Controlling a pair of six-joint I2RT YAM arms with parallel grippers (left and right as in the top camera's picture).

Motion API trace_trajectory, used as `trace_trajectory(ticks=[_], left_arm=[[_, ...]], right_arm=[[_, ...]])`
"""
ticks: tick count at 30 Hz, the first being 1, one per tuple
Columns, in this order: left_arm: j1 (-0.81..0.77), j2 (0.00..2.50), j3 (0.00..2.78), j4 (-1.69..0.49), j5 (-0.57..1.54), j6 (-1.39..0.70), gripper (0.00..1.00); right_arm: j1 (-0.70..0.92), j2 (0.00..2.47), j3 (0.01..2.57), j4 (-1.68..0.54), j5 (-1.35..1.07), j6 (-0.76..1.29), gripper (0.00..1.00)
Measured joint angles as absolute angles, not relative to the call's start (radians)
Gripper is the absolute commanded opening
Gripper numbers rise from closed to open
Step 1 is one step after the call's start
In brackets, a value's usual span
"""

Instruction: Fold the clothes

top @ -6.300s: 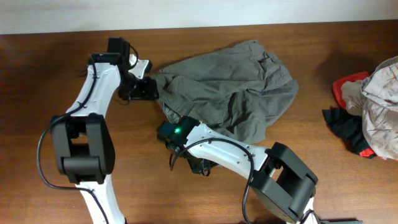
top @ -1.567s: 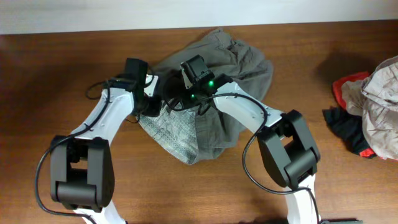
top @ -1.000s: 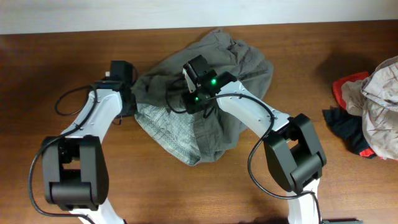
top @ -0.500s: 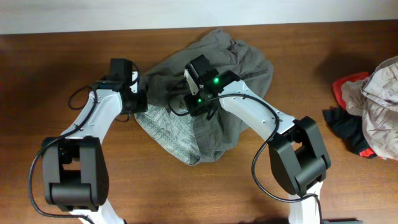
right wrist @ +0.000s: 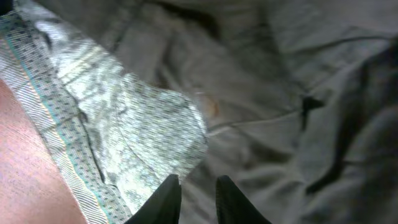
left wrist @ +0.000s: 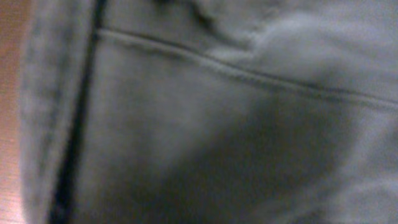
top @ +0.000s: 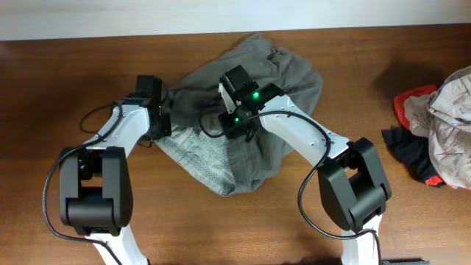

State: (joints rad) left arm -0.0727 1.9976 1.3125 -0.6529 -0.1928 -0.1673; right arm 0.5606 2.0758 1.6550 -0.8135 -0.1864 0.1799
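Observation:
The clothes (top: 287, 81), a wrinkled grey-olive pair of shorts, lie bunched at mid-table. A pale patterned lining (top: 202, 154) is turned out at their front left. My left gripper (top: 163, 119) sits at the shorts' left edge, shut with fabric bunched around its tip. In the left wrist view blurred grey cloth with a seam (left wrist: 249, 81) fills the frame and hides the fingers. My right gripper (top: 238, 132) hovers over the middle of the shorts. In the right wrist view its dark fingertips (right wrist: 169, 186) stand a little apart above the grey cloth beside the lining (right wrist: 124, 124), with nothing between them.
A heap of red, black and pale beige garments (top: 434, 129) lies at the table's right edge. The brown wooden table (top: 66, 66) runs to a white strip along its far edge. Both arms' cables loop near the shorts.
My left gripper has moved slightly left and nearer, into the shorts' left edge, and has shut there. The right gripper's fingers have parted slightly; that arm has moved farther out, over the middle of the shorts.

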Motion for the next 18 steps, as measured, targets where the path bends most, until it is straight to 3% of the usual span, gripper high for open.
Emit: trace_trajectory(ticks=[2, 4, 6, 7, 13, 16, 18], left_arm=[[-0.073, 1.998, 1.312, -0.669, -0.234, -0.218, 0.01], [-0.073, 1.998, 1.312, -0.69, -0.268, -0.279, 0.09], [-0.072, 1.998, 1.312, -0.71, -0.284, -0.331, 0.49], [-0.071, 1.998, 1.312, -0.722, -0.289, -0.356, 0.6], [-0.02, 1.998, 1.312, -0.743, -0.29, -0.465, 0.62], [0.021, 1.998, 1.312, -0.74, -0.277, -0.479, 0.52], [0.048, 1.998, 1.312, -0.737, -0.268, -0.488, 0.52]], right_arm=[[0.56, 2.076, 1.655, -0.817, -0.186, 0.18, 0.24], [0.56, 2.076, 1.655, -0.818, -0.186, 0.179, 0.24], [0.561, 2.076, 1.655, -0.823, -0.186, 0.179, 0.24], [0.56, 2.076, 1.655, -0.827, -0.186, 0.179, 0.24], [0.56, 2.076, 1.655, -0.834, -0.186, 0.179, 0.24], [0.56, 2.076, 1.655, -0.841, -0.162, 0.18, 0.25], [0.559, 2.076, 1.655, -0.841, -0.131, 0.185, 0.31]])
